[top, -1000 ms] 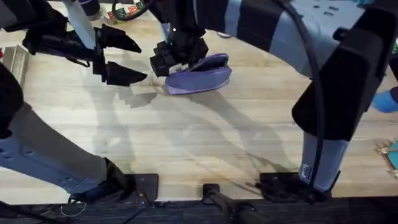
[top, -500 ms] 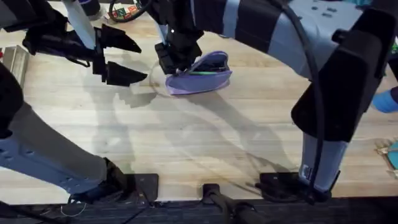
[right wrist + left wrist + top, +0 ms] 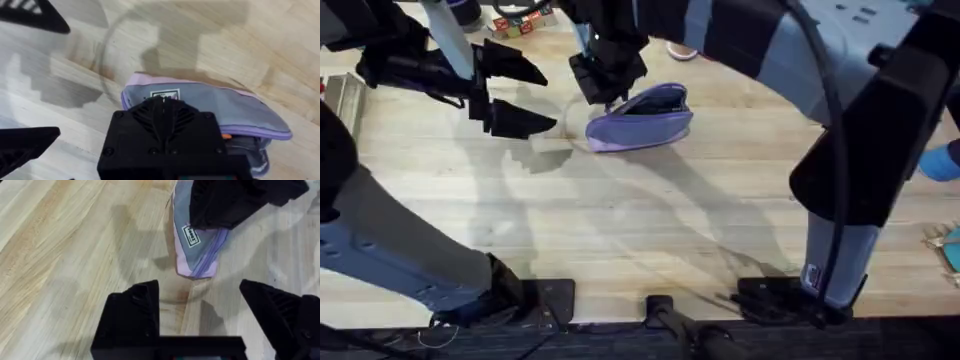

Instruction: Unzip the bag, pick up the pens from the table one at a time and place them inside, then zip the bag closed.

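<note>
Currently the bag [image 3: 640, 118] lies on the table [image 3: 620, 220] in the far middle of the overhead view, long axis running left to right with a slight tilt, its right end a little farther from the bases. Its zipper side faces away from the bases and gapes open along the top edge. The right wrist view shows a white label on the bag's [image 3: 210, 107] side and a bit of orange at the open seam, likely a pen, too small to confirm.

Right arm reaches from the lower right base across the middle, wrist bent down; right gripper [image 3: 605, 80] sits just above the bag's left end. Its fingers look pressed together in the right wrist view [image 3: 162, 107], with nothing visible between them.

Left arm extends from the lower left; left gripper [image 3: 520, 95] hovers just left of the bag, pointing toward it, fingers [image 3: 132, 312] spread wide and empty. Bag's [image 3: 197, 250] near end lies ahead of them, not touching.
</note>
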You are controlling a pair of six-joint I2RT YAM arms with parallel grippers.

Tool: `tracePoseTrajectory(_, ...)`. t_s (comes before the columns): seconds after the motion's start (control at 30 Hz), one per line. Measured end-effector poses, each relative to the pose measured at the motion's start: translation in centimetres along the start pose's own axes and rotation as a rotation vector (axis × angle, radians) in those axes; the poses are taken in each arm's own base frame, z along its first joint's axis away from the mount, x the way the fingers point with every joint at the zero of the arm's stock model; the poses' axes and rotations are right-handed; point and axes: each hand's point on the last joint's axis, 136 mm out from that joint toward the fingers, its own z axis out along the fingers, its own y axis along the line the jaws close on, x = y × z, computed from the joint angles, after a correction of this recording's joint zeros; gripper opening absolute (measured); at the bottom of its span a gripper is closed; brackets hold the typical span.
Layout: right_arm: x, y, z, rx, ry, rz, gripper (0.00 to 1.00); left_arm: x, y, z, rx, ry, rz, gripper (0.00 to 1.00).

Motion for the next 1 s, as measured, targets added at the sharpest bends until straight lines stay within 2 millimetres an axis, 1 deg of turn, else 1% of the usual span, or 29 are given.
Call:
tracePoseTrajectory(0.17, -0.7, -0.5, -1.6, -0.006, -0.037, 0.004, 0.03, 0.0, 0.0, 0.0, 0.0, 0.0, 0.0, 0.995)
tracePoseTrajectory(0.2, -0.9, -0.6, -2.2, -0.009, -0.047, 0.004, 0.03, 0.0, 0.0, 0.0, 0.0, 0.0, 0.0, 0.995)
tracePoseTrajectory(0.23, -1.4, -0.9, -3.6, -0.013, -0.078, 0.002, 0.03, 0.0, 0.0, 0.0, 0.0, 0.0, 0.0, 0.995)
tracePoseTrajectory(0.33, -1.7, -1.0, -4.6, -0.015, -0.1, 0.003, 0.03, 0.0, 0.0, 0.0, 0.0, 0.0, 0.0, 0.995)
tracePoseTrajectory(0.7, -1.8, -1.1, -4.8, -0.015, -0.105, -0.008, 0.029, 0.0, 0.0, 0.0, 0.0, 0.0, 0.0, 0.995)
tracePoseTrajectory(0.73, -1.8, -1.1, -4.9, -0.013, -0.107, -0.008, 0.059, 0.0, 0.0, 0.0, 0.0, 0.0, 0.0, 0.995)
tracePoseTrajectory(0.83, -1.8, -1.2, -5.1, -0.01, -0.111, -0.014, 0.472, 0.0, 0.0, 0.0, 0.0, 0.0, 0.0, 0.995)
tracePoseTrajectory(0.93, -1.9, -1.3, -5.5, -0.012, -0.121, -0.017, 0.915, 0.0, 0.0, 0.0, 0.0, 0.0, 0.0, 0.996)
tracePoseTrajectory(0.97, -2.0, -1.3, -5.6, -0.011, -0.123, -0.021, 0.972, 0.0, 0.0, 0.0, 0.0, 0.0, 0.0, 0.996)
tracePoseTrajectory(1.0, -2.0, -1.3, -5.8, -0.011, -0.125, -0.02, 0.991, 0.0, 0.0, 0.0, 0.0, 0.0, 0.0, 0.996)
